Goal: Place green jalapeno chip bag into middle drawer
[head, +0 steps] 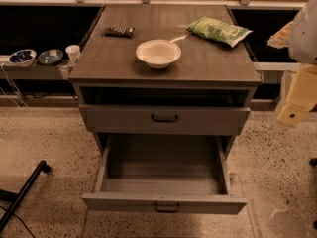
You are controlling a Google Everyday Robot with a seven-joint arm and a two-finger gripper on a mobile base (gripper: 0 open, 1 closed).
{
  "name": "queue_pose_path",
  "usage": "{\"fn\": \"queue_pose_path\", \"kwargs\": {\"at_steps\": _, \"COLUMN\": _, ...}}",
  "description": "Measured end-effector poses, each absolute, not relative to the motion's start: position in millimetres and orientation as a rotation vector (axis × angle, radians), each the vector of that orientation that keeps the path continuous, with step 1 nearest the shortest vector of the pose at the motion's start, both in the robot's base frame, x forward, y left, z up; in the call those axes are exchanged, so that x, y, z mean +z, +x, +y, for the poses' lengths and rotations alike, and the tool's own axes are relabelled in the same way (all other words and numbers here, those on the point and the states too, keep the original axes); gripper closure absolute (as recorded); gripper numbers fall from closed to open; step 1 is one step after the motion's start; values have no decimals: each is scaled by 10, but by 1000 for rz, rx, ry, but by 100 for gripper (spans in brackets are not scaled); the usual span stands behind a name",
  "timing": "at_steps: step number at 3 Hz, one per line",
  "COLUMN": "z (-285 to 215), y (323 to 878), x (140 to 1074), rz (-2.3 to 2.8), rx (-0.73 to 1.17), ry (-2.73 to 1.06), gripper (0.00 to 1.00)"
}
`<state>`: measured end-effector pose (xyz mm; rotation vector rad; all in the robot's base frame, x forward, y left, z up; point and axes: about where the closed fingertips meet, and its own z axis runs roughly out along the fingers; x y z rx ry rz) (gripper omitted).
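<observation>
Farthest to the left of my gripper [296, 103] lies the dark ridged bar [119, 31], then the white bowl [158, 52]. Nearest is the green jalapeno chip bag [219, 31] — up and left of me on the cabinet top [114, 63], its long axis slanting down toward my side. The middle drawer [163, 170] stands pulled out, below and left. I hang off the cabinet's right — spread wide open.
</observation>
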<state>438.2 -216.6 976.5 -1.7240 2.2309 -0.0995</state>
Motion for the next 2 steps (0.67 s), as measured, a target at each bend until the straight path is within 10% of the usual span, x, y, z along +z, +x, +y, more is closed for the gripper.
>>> {"fn": "queue_pose_path", "kwargs": {"at_steps": 2, "z": -2178, "y": 4684, "x": 9804, "rz": 2169, "rx": -148, "ry": -1718, "gripper": 0}}
